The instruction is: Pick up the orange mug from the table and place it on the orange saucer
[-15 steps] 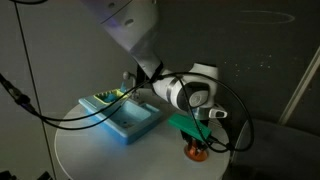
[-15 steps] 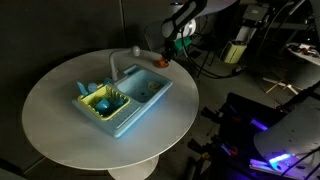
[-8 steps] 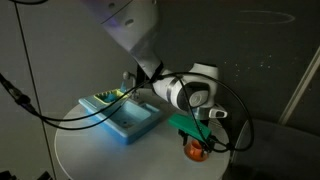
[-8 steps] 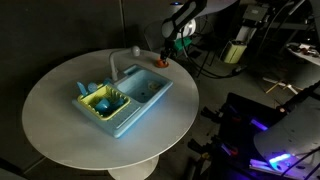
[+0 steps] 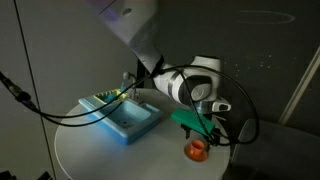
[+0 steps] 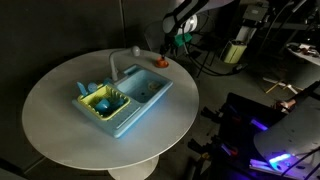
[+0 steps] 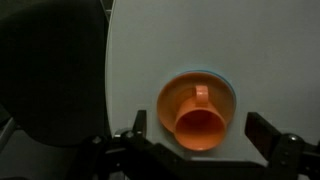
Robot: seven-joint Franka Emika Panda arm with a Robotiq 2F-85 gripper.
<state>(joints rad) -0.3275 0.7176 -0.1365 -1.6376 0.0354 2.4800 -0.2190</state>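
The orange mug (image 7: 198, 124) stands upright on the orange saucer (image 7: 167, 98), its handle pointing toward the top of the wrist view. My gripper (image 7: 199, 126) hangs above it, open, with one fingertip (image 7: 139, 121) on each side and clear of the mug. In both exterior views the mug (image 5: 197, 150) (image 6: 162, 61) sits near the edge of the round white table (image 5: 85, 150) (image 6: 60, 130), just under the gripper (image 5: 203, 134) (image 6: 171, 45). The saucer (image 5: 197, 157) shows as a thin orange rim under the mug.
A light-blue sink-like tray (image 5: 130, 122) (image 6: 135, 100) with a white faucet and a rack of small items lies mid-table. The table's edge runs close behind the saucer. Cables and equipment (image 6: 240, 45) stand beyond the table in the dark room.
The jaws have spread wide and let go of the mug. The gripper has risen slightly, and the mug stays on the saucer.
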